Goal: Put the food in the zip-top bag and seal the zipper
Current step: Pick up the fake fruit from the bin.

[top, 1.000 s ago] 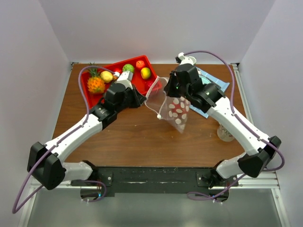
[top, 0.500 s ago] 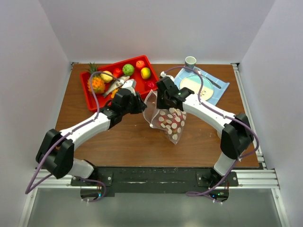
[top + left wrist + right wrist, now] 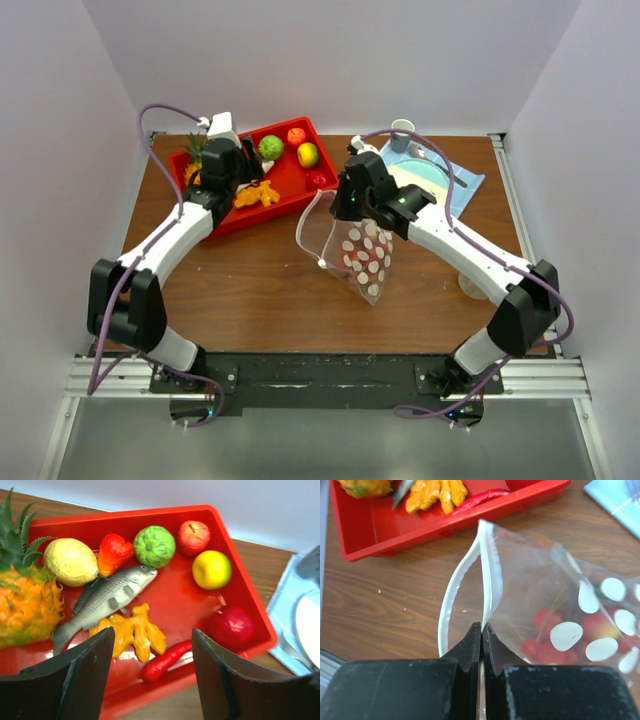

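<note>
The zip-top bag point(image 3: 360, 250), clear with white dots, hangs over the table with its mouth open toward the left. My right gripper point(image 3: 481, 626) is shut on one lip of the zipper point(image 3: 489, 565); the other lip point(image 3: 449, 602) bows away. Red strawberries point(image 3: 545, 630) lie inside the bag. My left gripper point(image 3: 152, 647) is open and holds nothing, hovering over the red tray point(image 3: 175, 592). In the tray lie a green fruit point(image 3: 154, 546), a red apple point(image 3: 193, 536), a yellow fruit point(image 3: 212, 569), a dark red ball point(image 3: 231, 626), a lemon point(image 3: 70, 561) and a strawberry point(image 3: 112, 552).
The tray also holds a toy fish point(image 3: 105, 602), ginger point(image 3: 132, 632), a red chili point(image 3: 167, 660) and a pineapple point(image 3: 25, 600). A plate point(image 3: 428, 178) on a blue napkin and a cup point(image 3: 402, 129) stand at the back right. A clear glass point(image 3: 470, 285) stands near the right edge.
My left gripper has drawn back from the bag's mouth to above the tray and opened. The right gripper has kept its hold on the bag's rim, moving lower.
</note>
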Controlling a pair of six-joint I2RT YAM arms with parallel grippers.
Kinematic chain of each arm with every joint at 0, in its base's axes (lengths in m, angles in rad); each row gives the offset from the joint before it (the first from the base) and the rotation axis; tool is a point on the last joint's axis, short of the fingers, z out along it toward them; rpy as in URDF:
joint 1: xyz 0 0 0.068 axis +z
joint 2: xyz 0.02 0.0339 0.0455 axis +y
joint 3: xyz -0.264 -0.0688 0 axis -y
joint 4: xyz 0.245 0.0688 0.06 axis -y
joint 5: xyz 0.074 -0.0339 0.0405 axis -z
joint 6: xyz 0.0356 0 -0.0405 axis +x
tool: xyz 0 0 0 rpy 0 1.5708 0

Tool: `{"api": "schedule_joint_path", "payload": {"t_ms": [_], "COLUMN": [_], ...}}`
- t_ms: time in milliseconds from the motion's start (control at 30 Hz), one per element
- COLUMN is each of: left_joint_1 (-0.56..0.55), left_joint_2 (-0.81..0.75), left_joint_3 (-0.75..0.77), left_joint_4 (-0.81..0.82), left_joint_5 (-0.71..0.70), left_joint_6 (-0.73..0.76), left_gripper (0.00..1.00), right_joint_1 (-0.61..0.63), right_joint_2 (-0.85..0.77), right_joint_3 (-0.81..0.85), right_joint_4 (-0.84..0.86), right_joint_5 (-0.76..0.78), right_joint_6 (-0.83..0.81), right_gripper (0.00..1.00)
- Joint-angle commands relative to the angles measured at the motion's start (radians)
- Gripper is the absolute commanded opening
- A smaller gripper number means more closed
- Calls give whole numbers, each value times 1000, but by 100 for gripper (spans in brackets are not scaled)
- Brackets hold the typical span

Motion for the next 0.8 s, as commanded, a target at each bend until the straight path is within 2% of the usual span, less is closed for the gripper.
{"api": "schedule_joint_path", "payload": {"t_ms": [0, 133, 233, 567, 767], "left_joint_1": [13, 4, -31, -148, -180], "left_joint_2": [137, 229, 288, 554, 640], "left_joint_3": [120, 187, 208, 366, 426], "left_joint_4": [79, 131, 191, 257, 254], "left_joint_5": [-5, 133, 161, 138, 104], "left_joint_6": [110, 85, 56, 22, 25], "left_gripper": [70, 75, 77, 80, 86], "right_joint_1": [0, -3, -4, -9, -9], "right_joint_2": [-109, -189, -236, -387, -401], "right_joint_3": [3, -23, -23, 27, 24], "right_joint_4": [-39, -82, -126, -292, -306], "right_joint_5": [67, 141, 182, 351, 371], "right_joint_6": [-61, -93, -109, -153, -166], "right_gripper": [0, 0, 0, 0, 0]}}
